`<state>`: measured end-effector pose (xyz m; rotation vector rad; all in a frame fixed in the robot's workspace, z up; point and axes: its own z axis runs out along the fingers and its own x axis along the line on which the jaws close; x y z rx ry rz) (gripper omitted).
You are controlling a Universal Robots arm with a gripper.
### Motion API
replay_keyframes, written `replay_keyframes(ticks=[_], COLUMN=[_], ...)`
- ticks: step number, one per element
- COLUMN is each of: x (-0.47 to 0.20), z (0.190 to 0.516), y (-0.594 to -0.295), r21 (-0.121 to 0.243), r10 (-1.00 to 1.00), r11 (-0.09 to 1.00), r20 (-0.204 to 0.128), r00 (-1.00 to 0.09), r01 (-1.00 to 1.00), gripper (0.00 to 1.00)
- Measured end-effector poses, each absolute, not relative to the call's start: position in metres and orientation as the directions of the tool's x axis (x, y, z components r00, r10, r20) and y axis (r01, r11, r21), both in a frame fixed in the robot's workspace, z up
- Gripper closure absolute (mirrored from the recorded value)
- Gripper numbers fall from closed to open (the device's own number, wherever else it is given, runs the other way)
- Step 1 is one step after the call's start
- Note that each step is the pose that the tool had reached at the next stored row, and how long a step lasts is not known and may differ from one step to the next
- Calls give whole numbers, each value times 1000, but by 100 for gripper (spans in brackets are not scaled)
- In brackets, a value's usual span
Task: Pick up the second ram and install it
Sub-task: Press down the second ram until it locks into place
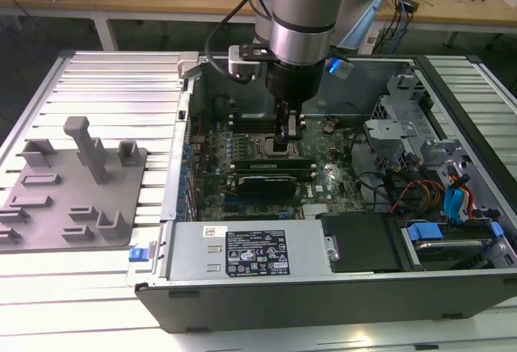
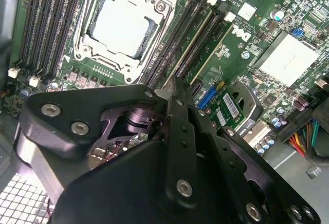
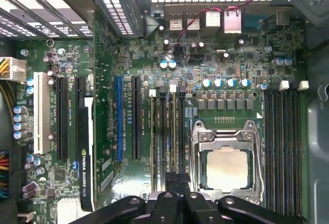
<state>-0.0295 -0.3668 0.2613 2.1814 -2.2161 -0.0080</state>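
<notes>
The second ram (image 2: 194, 43) stands upright in a slot of the green motherboard (image 3: 133, 39), beside the processor socket (image 3: 224, 167). It appears as a thin light edge in the first wrist view (image 3: 174, 131) and as a dark stick in the exterior view (image 1: 262, 159). My gripper (image 2: 171, 87) reaches down into the open computer case (image 1: 339, 287). Its black fingers (image 3: 172, 183) are shut together, tips above the stick's top edge, towards one end (image 1: 289, 136). A neighbouring stick (image 2: 212, 47) stands in a parallel slot.
A black graphics card (image 1: 260, 184) lies just in front of the slots. The power supply (image 1: 250, 253) fills the case front; drive bays and cables (image 1: 436, 182) crowd the exterior view's right. A grey slotted tray (image 1: 73, 182) lies outside the case on the exterior view's left.
</notes>
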Motion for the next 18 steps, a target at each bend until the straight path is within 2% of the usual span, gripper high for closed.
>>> replay_keyframes(ticks=[5, 9, 13, 18], x=[-23, 11, 12, 12], z=[261, 261, 259, 253], y=[-367, -367, -367, -367], r21=[26, 26, 9, 7], r10=[-1000, -1000, -1000, -1000], r11=[16, 16, 16, 16], r20=[19, 18, 11, 11], r00=[-15, -15, -16, -16], r01=[-1000, -1000, -1000, -1000], gripper=[92, 92, 92, 92])
